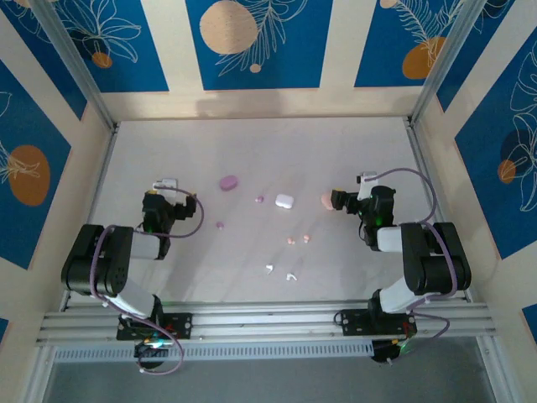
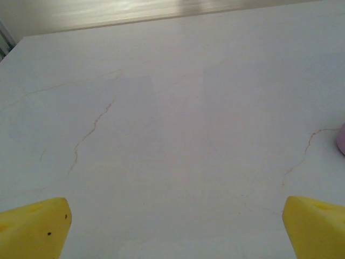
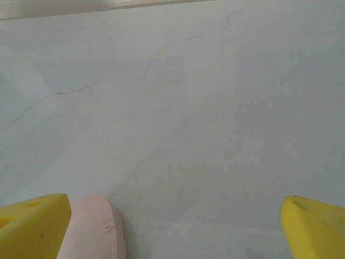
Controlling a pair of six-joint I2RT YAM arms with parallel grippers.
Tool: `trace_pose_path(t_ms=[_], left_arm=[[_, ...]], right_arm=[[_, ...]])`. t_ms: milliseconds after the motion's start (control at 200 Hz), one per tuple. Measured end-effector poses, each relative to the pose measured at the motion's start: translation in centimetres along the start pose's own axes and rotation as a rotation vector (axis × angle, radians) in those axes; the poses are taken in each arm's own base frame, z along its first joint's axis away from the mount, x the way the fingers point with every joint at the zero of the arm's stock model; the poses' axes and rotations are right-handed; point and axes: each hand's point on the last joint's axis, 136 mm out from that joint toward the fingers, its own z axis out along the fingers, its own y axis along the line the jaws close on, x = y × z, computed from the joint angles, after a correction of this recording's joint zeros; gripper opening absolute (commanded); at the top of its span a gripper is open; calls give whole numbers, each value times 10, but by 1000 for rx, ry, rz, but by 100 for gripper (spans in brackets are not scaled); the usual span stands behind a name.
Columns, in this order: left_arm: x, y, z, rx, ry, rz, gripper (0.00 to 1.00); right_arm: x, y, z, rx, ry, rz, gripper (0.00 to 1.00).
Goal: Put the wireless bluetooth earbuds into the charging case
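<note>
Nothing is picked up yet; the job is only starting. The left gripper point(image 2: 175, 216) and right gripper point(image 3: 175, 216) spread their yellow fingers point(image 2: 32, 226) wide, empty. The tiny plastic earbuds point(image 1: 291, 240), lilac, pink and white, lie loose mid-table. A smooth pink rounded case point(image 3: 94, 229) sits just beside the right gripper. Next, I think, a gripper must pinch one bud softly. The white table point(image 1: 252, 151) shows thin cracks; blue leafy walls point(image 1: 252, 42) surround it.

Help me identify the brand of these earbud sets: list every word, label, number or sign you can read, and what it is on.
No text can be read anywhere.
The lilac case, white case and pink case show no legible marking.
Any print on the earbuds would be too small to tell.
The blue wall panels carry only leaf and circle patterns, no words.
</note>
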Motion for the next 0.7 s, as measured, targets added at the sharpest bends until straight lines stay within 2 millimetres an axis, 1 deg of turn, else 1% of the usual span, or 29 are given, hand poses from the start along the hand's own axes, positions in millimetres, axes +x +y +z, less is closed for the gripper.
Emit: trace_pose_path(t_ms=[700], left_arm=[[1,0,0,0,3,0,100]], right_arm=[[0,-1,0,-3,0,6,99]])
